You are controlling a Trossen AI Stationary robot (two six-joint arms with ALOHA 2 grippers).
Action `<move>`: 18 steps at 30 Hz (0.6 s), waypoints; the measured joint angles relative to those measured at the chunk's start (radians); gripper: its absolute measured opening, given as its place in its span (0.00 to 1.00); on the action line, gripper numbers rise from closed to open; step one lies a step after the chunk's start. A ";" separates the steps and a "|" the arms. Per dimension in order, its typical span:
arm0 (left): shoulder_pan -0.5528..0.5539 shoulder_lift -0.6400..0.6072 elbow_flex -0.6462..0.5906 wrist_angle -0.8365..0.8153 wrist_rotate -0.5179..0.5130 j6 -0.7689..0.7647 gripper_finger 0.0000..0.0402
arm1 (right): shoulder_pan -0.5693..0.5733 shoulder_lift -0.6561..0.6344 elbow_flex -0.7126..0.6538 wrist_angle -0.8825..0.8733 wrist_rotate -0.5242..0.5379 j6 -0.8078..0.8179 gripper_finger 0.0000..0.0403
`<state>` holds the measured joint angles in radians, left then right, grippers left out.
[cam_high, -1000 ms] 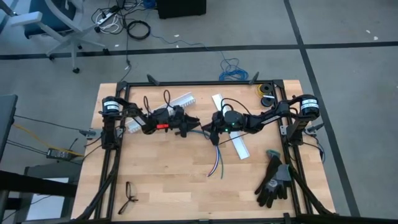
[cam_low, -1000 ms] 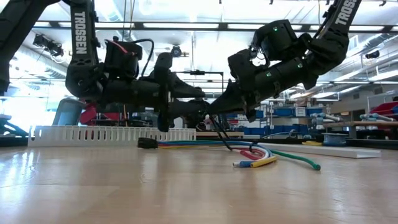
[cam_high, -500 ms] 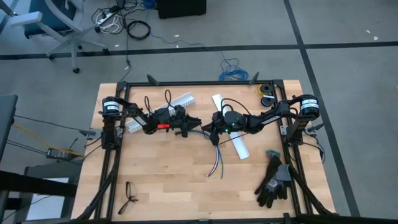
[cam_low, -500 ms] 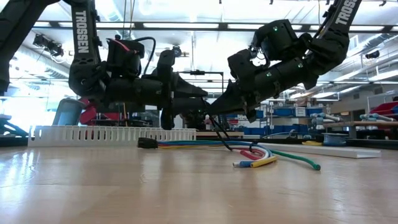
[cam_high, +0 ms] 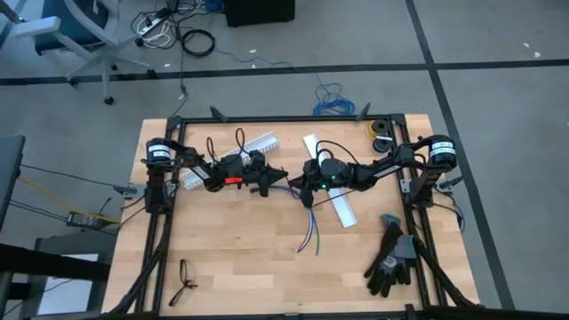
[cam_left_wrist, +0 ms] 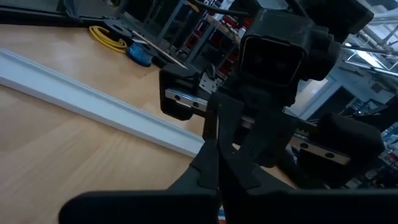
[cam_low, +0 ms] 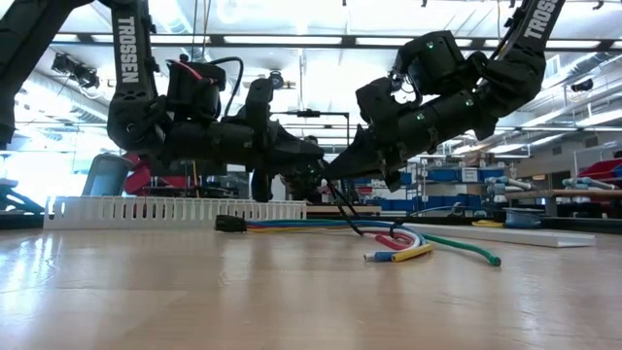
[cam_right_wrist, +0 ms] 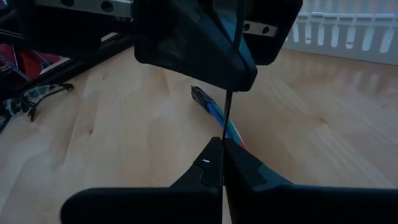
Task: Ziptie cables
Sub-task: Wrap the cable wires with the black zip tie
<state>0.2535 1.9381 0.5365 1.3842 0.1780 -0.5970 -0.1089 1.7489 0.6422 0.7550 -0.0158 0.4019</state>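
Mid-handover above cables (cam_low: 389, 233): right pincer (cam_right_wrist: 222, 163) pinching black strip (cam_right_wrist: 227, 112); left pincer (cam_low: 316, 160) clamped, probably on it. Next, loop around bundle at 6 o'clock.

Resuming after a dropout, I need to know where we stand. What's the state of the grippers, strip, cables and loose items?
Left gripper: shut, tips at the strip; grip unclear.
Right gripper: shut on the strip.
Strip: held upright, above the cables.
Cables: lying on the table, a black tie already around the bundle.
Gloves: lying flat, untouched.
Glasses: lying near the table's edge.
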 joint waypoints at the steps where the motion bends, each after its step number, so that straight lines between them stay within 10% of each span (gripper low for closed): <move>1: 0.000 0.000 0.000 0.000 0.000 0.006 0.01 | 0.000 0.000 0.000 -0.002 0.000 0.000 0.00; 18: 0.000 0.000 0.037 0.010 0.011 0.017 0.00 | 0.000 -0.001 0.000 -0.039 0.000 -0.011 0.00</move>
<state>0.2535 1.9381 0.5737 1.3946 0.1886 -0.5804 -0.1089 1.7481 0.6426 0.7157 -0.0156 0.3904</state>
